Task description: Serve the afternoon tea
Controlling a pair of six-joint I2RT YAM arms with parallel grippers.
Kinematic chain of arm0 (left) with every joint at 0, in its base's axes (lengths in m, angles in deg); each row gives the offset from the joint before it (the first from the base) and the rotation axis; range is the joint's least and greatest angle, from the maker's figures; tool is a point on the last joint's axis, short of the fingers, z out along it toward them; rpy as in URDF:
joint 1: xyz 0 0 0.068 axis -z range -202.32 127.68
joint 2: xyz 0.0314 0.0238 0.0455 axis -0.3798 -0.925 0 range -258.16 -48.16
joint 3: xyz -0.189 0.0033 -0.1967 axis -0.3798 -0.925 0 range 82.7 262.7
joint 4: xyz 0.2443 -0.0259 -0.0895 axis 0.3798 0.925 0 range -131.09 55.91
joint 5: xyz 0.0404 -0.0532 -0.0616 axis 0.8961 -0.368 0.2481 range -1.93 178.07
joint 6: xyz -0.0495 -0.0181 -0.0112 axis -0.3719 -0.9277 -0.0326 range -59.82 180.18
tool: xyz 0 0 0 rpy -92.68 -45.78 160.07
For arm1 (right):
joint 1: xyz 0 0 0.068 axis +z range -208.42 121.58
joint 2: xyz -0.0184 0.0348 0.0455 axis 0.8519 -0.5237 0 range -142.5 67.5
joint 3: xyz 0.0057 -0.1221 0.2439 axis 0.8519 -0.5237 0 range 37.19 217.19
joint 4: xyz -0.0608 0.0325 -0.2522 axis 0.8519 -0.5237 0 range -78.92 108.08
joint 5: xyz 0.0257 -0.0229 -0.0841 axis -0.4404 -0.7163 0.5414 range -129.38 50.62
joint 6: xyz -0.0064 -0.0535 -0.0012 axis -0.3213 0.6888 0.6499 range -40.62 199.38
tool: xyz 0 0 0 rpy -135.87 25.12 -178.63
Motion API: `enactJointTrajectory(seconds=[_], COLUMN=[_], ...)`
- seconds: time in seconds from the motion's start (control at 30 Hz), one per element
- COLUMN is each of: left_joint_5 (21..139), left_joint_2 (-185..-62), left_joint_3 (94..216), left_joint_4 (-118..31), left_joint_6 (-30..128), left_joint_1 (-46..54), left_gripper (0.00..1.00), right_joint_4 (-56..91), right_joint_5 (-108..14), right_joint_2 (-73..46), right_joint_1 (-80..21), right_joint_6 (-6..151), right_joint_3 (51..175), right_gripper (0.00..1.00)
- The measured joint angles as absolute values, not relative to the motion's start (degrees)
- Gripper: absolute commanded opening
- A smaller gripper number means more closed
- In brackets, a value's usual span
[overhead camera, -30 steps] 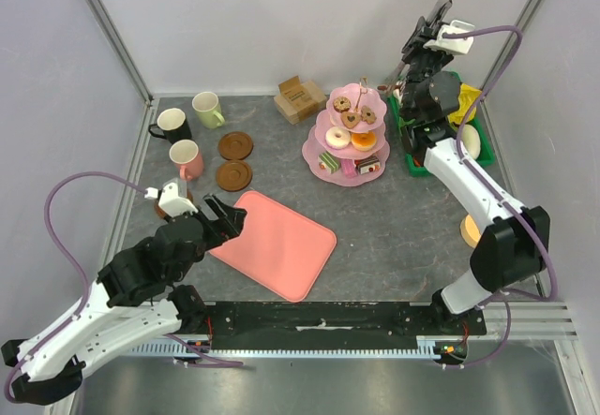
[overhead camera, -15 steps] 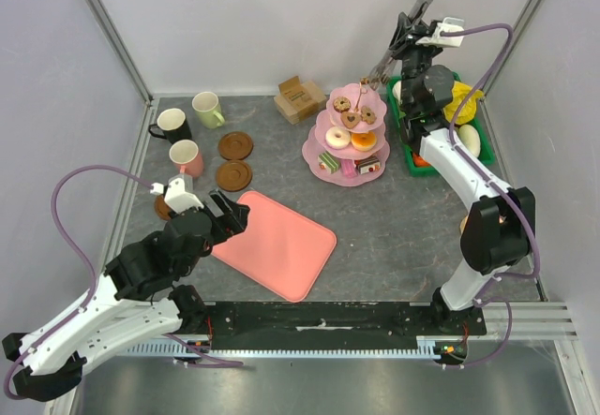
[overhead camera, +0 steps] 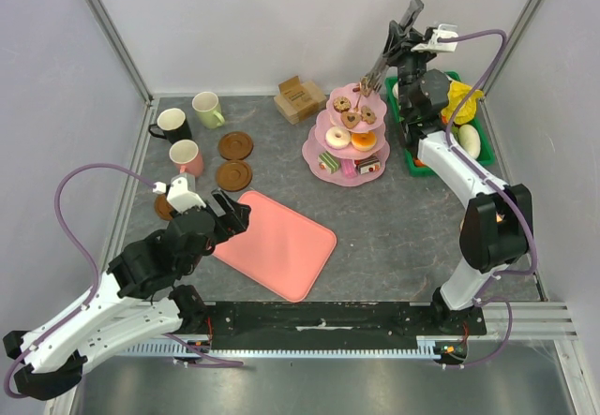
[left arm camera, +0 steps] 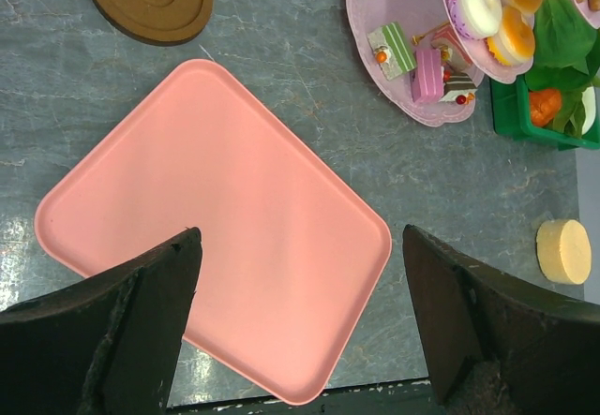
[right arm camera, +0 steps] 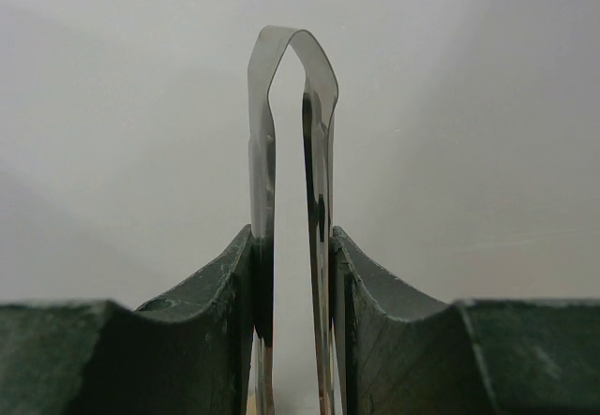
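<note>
Right pincer [right arm camera: 292,237] has swung the pinched tongs [right arm camera: 260,171] left, above stand [overhead camera: 309,151] | pastries [overhead camera: 337,137] on stand, desk's far right | left pincer [left arm camera: 300,237] spread over tray [left arm camera: 216,209] | advice: lower tong tips slowly, straddle one pastry

- A robot test cell in a lab: bare pale walls [overhead camera: 281,22] meet metal frame posts [overhead camera: 110,31] at 11 and 1 o'clock.
- The left arm [overhead camera: 103,317] and right arm [overhead camera: 469,176], trailing purple cables [overhead camera: 94,166], are bolted to a rail [overhead camera: 319,319] at 6 o'clock.
- Toy pastries [overhead camera: 349,126] at 1 o'clock serve as food on the grey table [overhead camera: 412,237].
</note>
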State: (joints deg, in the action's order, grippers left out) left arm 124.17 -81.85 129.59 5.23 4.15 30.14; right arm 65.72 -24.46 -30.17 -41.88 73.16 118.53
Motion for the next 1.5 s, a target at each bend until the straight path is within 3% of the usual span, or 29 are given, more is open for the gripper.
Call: enactJointTrajectory(seconds=[0.4, 0.73, 1.03, 1.13, 1.3, 1.5], left_joint_5=[124.1, 124.0, 123.3, 122.4, 120.9, 118.0], left_joint_2=[-81.9, -81.8, -81.6, -81.2, -81.1, -83.9], left_joint_3=[129.6, 129.6, 129.6, 129.6, 129.6, 129.6], left_joint_4=[5.2, 5.1, 5.0, 5.0, 4.1, 2.7], left_joint_6=[4.2, 4.2, 4.2, 4.2, 4.7, 5.5], left_joint_1=[30.1, 30.1, 30.1, 30.1, 30.1, 30.1], left_gripper=[0.94, 0.94, 0.93, 0.94, 0.94, 0.97], right_joint_4=[65.6, 64.5, 58.7, 50.4, 22.6, -2.9], right_joint_5=[-24.9, -23.7, -12.4, -8.8, -8.4, -13.0], right_joint_2=[-29.5, -26.1, -15.8, -9.9, -3.0, 7.5], right_joint_1=[-42.1, -42.1, -42.1, -42.1, -42.2, -42.1], right_joint_6=[72.9, 73.4, 76.8, 75.6, 66.8, 53.4], right_joint_3=[113.9, 113.7, 113.3, 113.6, 121.2, 110.6], right_gripper=[0.53, 0.53, 0.52, 0.54, 0.54, 0.54])
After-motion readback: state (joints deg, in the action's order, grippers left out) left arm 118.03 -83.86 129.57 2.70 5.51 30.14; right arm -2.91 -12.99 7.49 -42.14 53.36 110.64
